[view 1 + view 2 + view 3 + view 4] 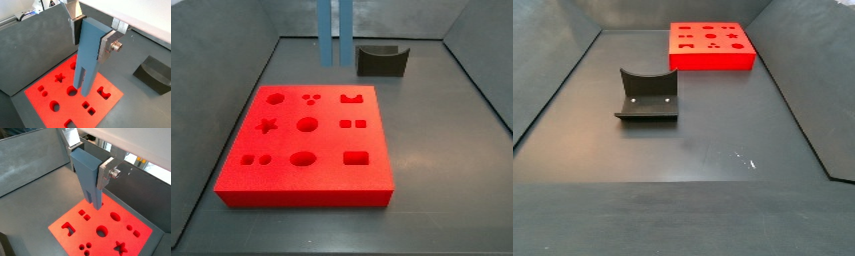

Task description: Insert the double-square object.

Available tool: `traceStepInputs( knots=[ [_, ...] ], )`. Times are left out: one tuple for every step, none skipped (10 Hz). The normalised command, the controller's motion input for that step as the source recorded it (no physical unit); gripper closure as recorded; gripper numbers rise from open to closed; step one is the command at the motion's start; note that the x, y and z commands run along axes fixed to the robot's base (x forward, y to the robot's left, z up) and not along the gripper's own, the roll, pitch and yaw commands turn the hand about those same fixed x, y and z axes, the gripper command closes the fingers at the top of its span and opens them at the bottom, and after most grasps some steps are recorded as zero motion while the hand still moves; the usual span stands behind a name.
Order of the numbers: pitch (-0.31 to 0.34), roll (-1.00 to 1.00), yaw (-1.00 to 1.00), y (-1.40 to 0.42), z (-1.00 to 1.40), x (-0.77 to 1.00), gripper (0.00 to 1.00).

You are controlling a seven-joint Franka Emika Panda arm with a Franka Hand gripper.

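My gripper shows in both wrist views, shut on the top of a long blue piece, which also shows in a wrist view. The piece hangs upright. Its lower end splits into two square prongs, so it is the double-square object. In a side view the two prongs hang well above the far edge of the red block; the gripper is out of view there. The block's double-square hole is open and also shows in both wrist views. No loose red piece shows.
The red block has several other shaped holes. The dark fixture stands on the floor behind the block and shows in a side view and a wrist view. Grey walls enclose the floor.
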Motion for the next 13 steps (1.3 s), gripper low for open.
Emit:
traceStepInputs(
  knots=[
    [0.0,0.04,0.0,-0.05,0.0,0.0,1.0],
    [0.0,0.02,0.0,-0.05,0.0,0.0,1.0],
    [-0.144,0.46,0.0,-0.2,0.01,0.0,1.0],
    [-0.247,0.5,0.02,-0.28,0.15,0.0,1.0],
    [-0.251,0.5,0.03,-0.27,0.13,0.01,1.0],
    [-0.246,0.5,0.03,-0.26,0.12,0.0,1.0],
    [-0.25,0.5,0.03,-0.26,0.12,0.01,1.0],
    [-0.236,0.5,0.03,-0.27,0.13,0.0,1.0],
    [-0.217,0.5,0.0,-0.29,0.05,0.0,1.0],
    [-0.006,0.0,0.0,-0.01,0.03,-0.01,1.0],
    [-0.003,0.0,0.0,0.0,-0.02,-0.01,1.0],
    [-0.231,0.32,0.0,-0.03,-0.39,0.03,1.0],
    [-0.319,0.5,-0.01,0.0,0.0,0.0,1.0]
  ],
)
